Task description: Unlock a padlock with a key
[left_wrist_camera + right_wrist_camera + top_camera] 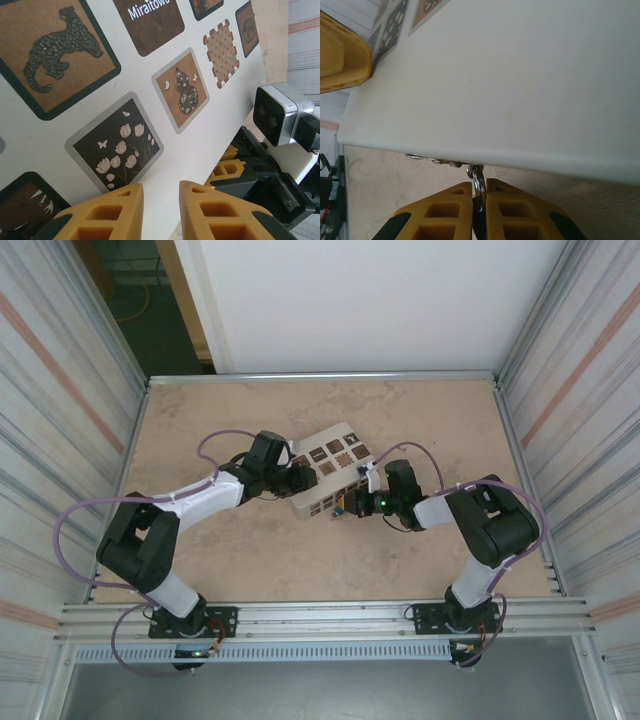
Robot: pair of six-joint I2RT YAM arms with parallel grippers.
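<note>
the small silver metal key (476, 174) sits pinched between the closed yellow fingers of my right gripper (479, 187), at the near edge of the white box with dark patterned squares (322, 462). the tiny blue squarish padlock (341, 507) hangs from the metal latch at that same edge, at the gripper's fingertips. at the box's left, my left gripper (159, 192) has its fingers partly apart over the printed face; whether they clamp it, i cannot tell.

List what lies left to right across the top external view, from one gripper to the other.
Left arm's black gripper → white cardboard box with dark patterned squares → right arm's black gripper.
</note>
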